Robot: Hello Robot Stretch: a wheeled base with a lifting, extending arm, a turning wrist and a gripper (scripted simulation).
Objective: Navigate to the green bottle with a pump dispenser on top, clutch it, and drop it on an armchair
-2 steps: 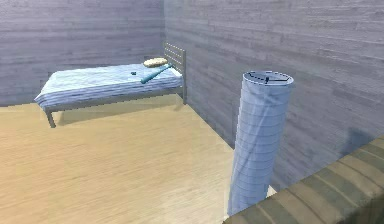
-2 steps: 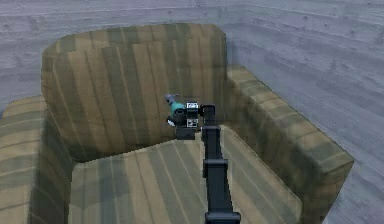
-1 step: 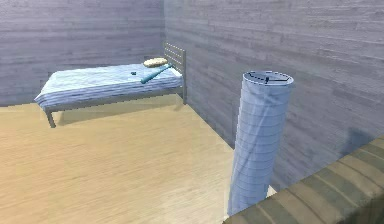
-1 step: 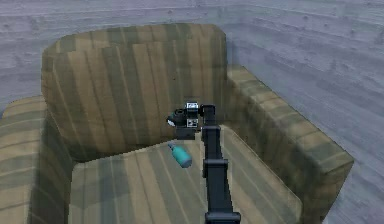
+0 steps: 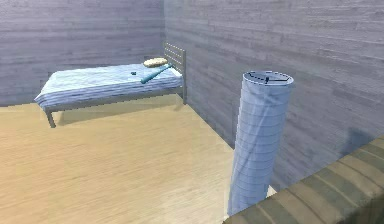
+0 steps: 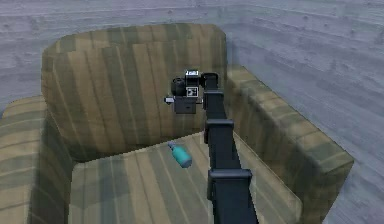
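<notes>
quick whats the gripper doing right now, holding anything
gripper: cannot tell if it holds anything; small teal-green bottle lies on the striped olive armchair seat

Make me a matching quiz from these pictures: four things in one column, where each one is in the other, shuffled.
Things:
1. bed
2. tall pale cylinder
3. teal bottle
4. gripper

Places:
A. lying on the armchair seat
B. in front of the armchair's backrest
C. in the room's far corner
D. standing by the wall, forward view's right

Pairs: 1-C, 2-D, 3-A, 4-B
</notes>
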